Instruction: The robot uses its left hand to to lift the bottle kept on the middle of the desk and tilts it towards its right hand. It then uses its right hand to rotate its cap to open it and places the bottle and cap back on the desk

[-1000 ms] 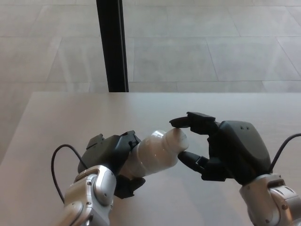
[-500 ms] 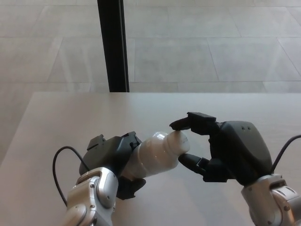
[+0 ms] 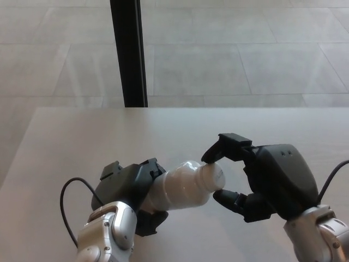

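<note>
A white bottle (image 3: pixel 182 187) lies tilted to the right above the desk (image 3: pixel 82 142), held in my left hand (image 3: pixel 131 188), which is shut on its body. Its white cap (image 3: pixel 214 174) points at my right hand (image 3: pixel 262 180). The right hand's fingers close around the cap: one finger (image 3: pixel 218 150) touches it from above and another comes from below. The bottle's base is hidden inside the left hand.
A black vertical post (image 3: pixel 128 52) stands behind the desk's far edge. Beyond it is a grey tiled floor (image 3: pixel 245 49). A black cable (image 3: pixel 68 194) loops beside my left wrist.
Both hands and the bottle have sunk a little and shifted right. The right hand's upper finger has curled down onto the cap.
</note>
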